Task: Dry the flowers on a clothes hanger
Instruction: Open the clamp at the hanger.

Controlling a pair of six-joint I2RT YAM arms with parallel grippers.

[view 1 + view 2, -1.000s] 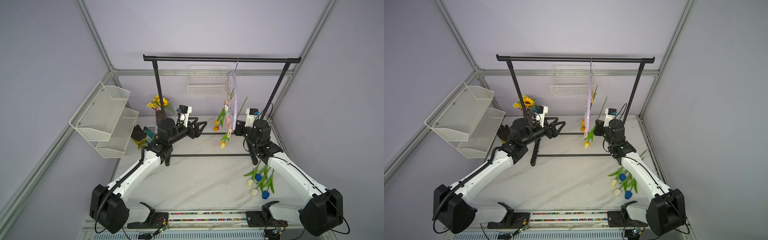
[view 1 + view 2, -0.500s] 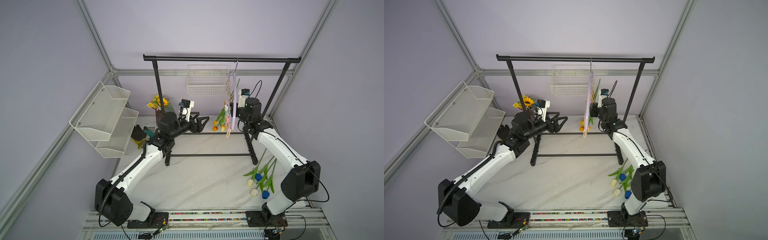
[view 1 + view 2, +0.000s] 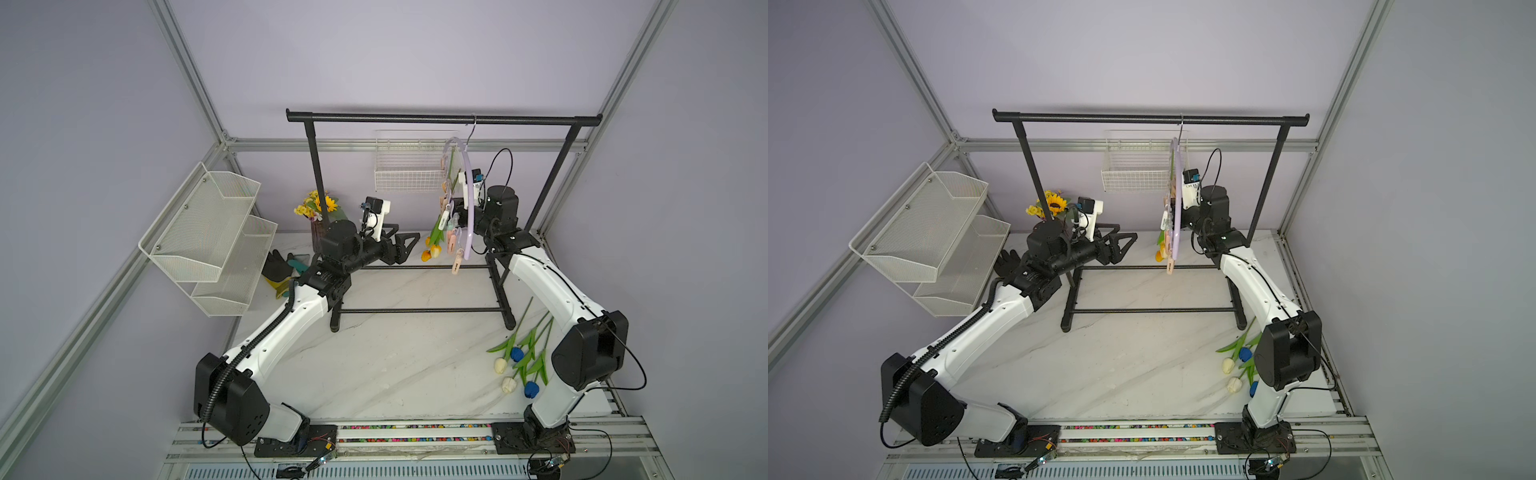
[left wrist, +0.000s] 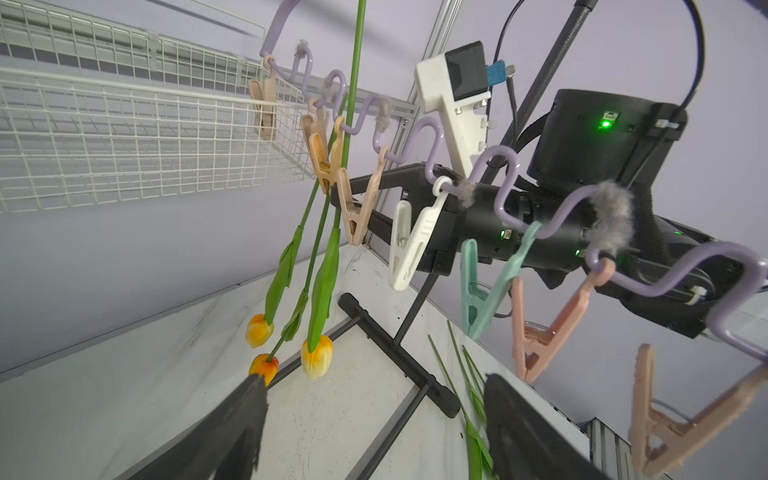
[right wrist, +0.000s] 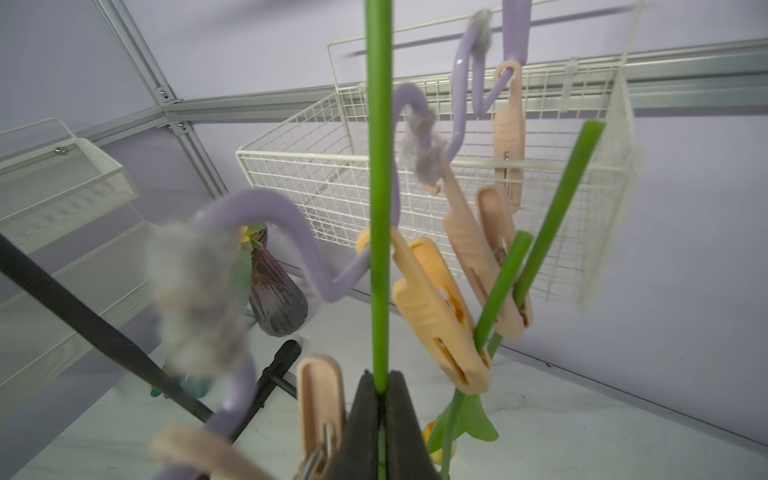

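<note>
The flowers [image 4: 259, 330] stand thus: two hang clipped on the hanger [image 3: 469, 216], four lie on the table [image 3: 395, 353], and my right gripper [image 5: 380, 399] is clenched on a third stem [image 5: 380, 187] beside them, so next I'd have my left gripper [image 4: 374, 386], released and empty, squeeze a free clip [image 4: 357, 208] open.

The right gripper [image 5: 379, 399], clear in its wrist view, was masked in both top views by the clothes hanger [image 3: 469, 208] and clips [image 3: 457, 262]. The stem [image 5: 380, 208] between its jaws was cut off by that view's edge. The right arm [image 3: 1287, 357] covered part of the loose flowers [image 3: 1228, 365].
</note>
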